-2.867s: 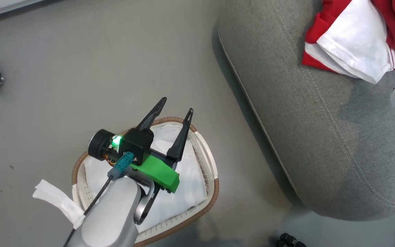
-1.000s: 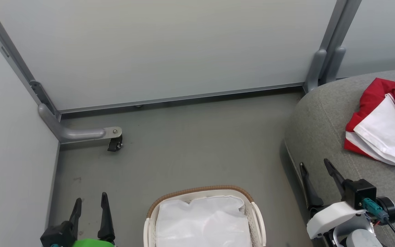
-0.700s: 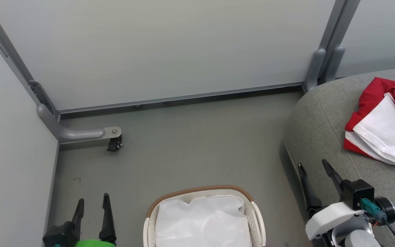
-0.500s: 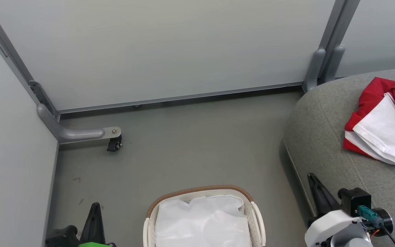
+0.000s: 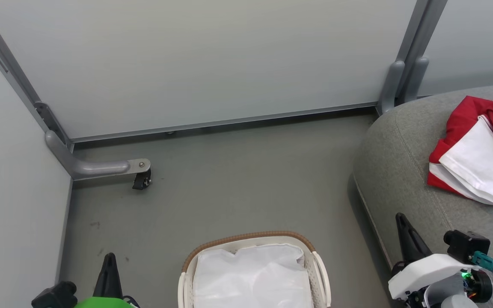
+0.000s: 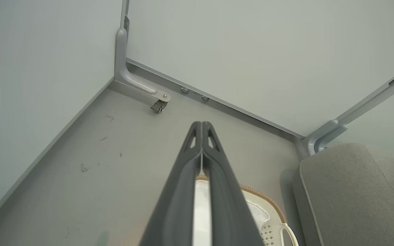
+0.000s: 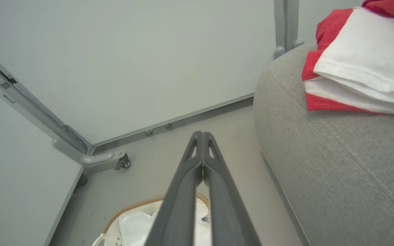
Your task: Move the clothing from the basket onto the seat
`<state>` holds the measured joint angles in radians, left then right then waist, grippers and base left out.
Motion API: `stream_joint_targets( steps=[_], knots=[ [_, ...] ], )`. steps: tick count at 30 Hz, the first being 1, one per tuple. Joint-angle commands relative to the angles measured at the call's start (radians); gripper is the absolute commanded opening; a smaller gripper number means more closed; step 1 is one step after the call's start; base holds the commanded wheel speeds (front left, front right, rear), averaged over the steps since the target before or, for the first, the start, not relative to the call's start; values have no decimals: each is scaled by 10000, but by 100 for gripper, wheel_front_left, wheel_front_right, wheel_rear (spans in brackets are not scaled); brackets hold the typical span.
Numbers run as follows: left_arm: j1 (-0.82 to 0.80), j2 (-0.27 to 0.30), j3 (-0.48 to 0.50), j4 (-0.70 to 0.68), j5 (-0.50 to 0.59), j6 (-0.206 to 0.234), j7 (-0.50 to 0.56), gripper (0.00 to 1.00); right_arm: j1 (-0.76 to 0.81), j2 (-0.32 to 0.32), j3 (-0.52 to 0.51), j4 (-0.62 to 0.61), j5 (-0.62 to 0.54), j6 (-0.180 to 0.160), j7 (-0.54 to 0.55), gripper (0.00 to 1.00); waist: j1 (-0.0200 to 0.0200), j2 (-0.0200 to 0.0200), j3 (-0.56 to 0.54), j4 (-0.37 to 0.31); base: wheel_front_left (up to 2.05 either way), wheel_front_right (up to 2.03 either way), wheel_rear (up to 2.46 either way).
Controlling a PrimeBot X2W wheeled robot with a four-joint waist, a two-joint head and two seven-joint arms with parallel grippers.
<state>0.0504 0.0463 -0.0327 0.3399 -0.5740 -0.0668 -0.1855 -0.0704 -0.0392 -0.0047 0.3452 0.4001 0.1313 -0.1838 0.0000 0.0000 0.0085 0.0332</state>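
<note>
Two grippers: the left gripper [image 6: 201, 127] and the right gripper [image 7: 202, 135] each have their long dark fingers pressed together tip to tip, empty. In the head view they sit at the lower corners, either side of the basket.
Clothing: the red and white clothing [image 5: 477, 162] lies heaped on the seat [image 5: 400, 171], cut off by the head view's right edge.
Clothing's lie: a folded white panel is on top, its long axis slanting from upper left to lower right in the head view. Red fabric shows under and behind it.
Basket: the basket [image 5: 246, 236] stands on the grey floor [image 5: 229, 184], its tan rounded end toward the wall panel [image 5: 208, 64]. A crumpled white liner [image 5: 250, 278] is inside. The near end is cut off, so its long axis cannot be told.
Seat: it stands right of the basket across a strip of bare floor. Its rounded edge runs from the grey post [image 5: 405, 72] down to the right gripper.
Around: a grey bracket foot [image 5: 96, 167] with a small black caster [image 5: 141, 182] sits at left, well apart from the basket.
In the way: the right gripper's fingers stand at the seat's near edge, between basket and clothing.
</note>
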Motion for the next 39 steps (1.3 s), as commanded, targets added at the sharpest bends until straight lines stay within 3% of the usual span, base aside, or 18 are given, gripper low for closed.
stream_joint_targets(
  steps=[1, 39],
  knots=[
    [-351, 20, 94, -188, -428, -67, 84, 0, -177, -46, -75, -215, 486, 0, 100, 0, 0, 0, -1, -5, 0, 0, 0],
    [-988, 38, 749, -568, -5074, -344, 1444, 0, -320, -90, -558, -615, 5919, -3, 1446, 0, 0, 0, -19, -119, 0, 0, 0]
  ],
)
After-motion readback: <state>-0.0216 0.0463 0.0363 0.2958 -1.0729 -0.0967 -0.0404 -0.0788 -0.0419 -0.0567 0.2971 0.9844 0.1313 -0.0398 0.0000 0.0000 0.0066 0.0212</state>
